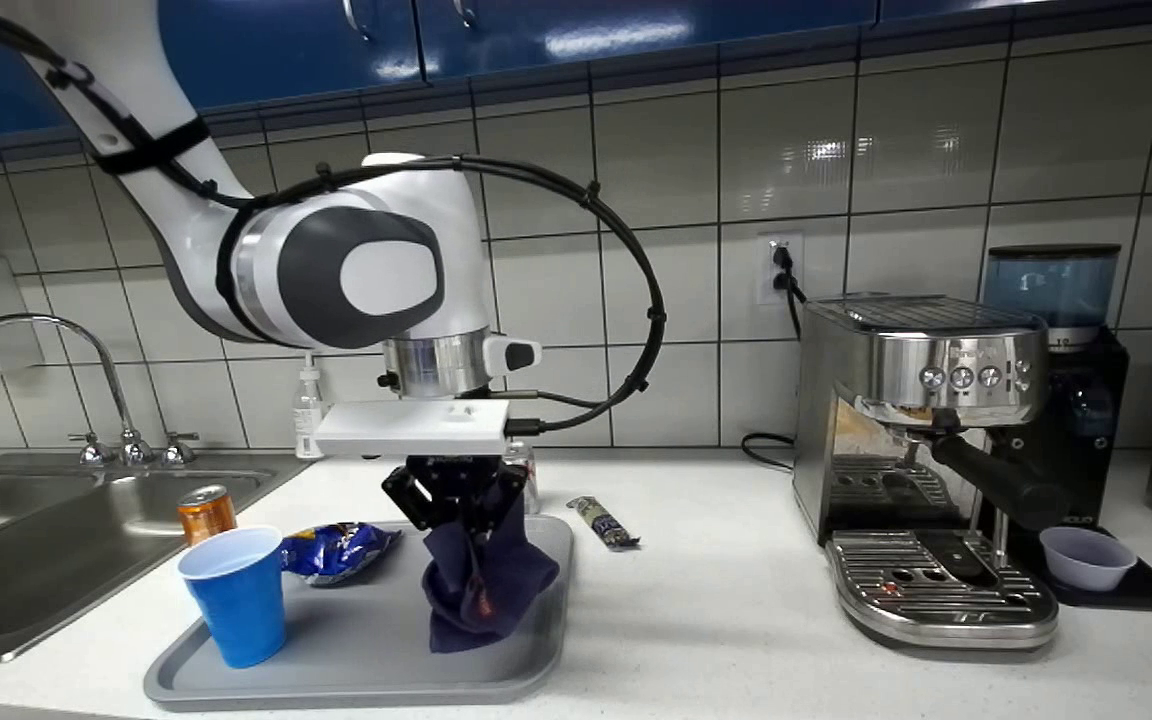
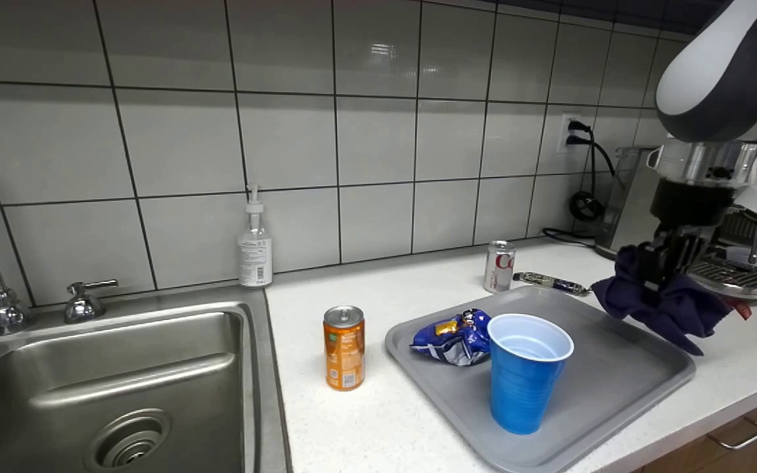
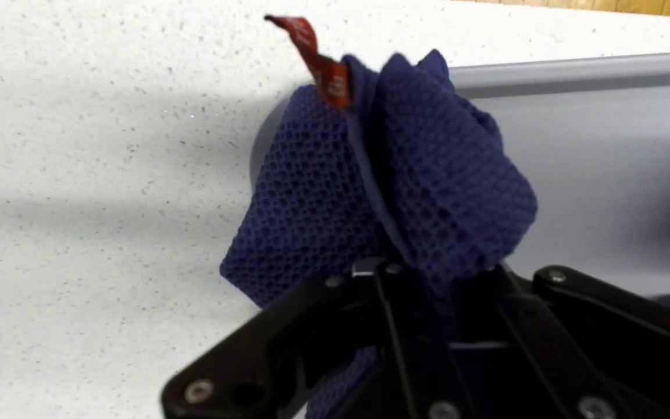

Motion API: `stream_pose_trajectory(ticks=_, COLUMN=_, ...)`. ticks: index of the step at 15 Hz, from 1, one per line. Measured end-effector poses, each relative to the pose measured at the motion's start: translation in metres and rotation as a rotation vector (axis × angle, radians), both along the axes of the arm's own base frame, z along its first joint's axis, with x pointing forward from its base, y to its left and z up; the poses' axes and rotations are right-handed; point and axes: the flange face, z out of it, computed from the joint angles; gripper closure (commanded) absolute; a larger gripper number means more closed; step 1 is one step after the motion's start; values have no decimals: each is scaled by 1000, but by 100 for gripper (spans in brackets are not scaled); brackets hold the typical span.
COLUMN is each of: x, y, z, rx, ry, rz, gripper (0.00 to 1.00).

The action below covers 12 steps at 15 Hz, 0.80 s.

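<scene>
The white counter [image 1: 716,600] is backed by tiles [image 1: 786,150]; at lower centre, a crumpled purple cloth [image 1: 491,600] is pinched by the gripper [image 1: 479,528].

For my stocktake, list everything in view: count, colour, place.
flat rectangular tray: 1, grey, on speckled white countertop
tapered plastic cup: 1, blue, on tray
crumpled foil bag: 1, blue, on tray
metal sink: 1, silver, in countertop
curved faucet: 1, chrome, at sink
plastic pump bottle: 1, clear, near sink
cylindrical metal can: 1, orange, beside sink
red-lettered metal can: 1, silver, behind tray
slim wrapped packet: 1, dark-patterned, near tray
metal espresso machine: 1, silver, on countertop
hopper-topped grinder: 1, black, beside espresso machine
small round bowl: 1, lavender, at grinder base
overhead cabinets: several, blue, on tiled wall
textured cloth: 1, purple, over tray corner
jointed arm: 1, white-grey, above cloth
end effector: 1, black, closed on cloth
</scene>
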Motion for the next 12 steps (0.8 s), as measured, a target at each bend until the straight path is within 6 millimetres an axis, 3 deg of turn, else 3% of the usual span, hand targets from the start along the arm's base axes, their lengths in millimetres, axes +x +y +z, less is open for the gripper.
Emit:
stream_pose_trajectory(ticks=7, x=-1, y=38, z=-9, rx=6, ry=26, rz=90, gripper=96)
stream_pose_trajectory(ticks=12, x=-2, y=54, z=-14, rx=9, ry=42, rz=127, gripper=96)
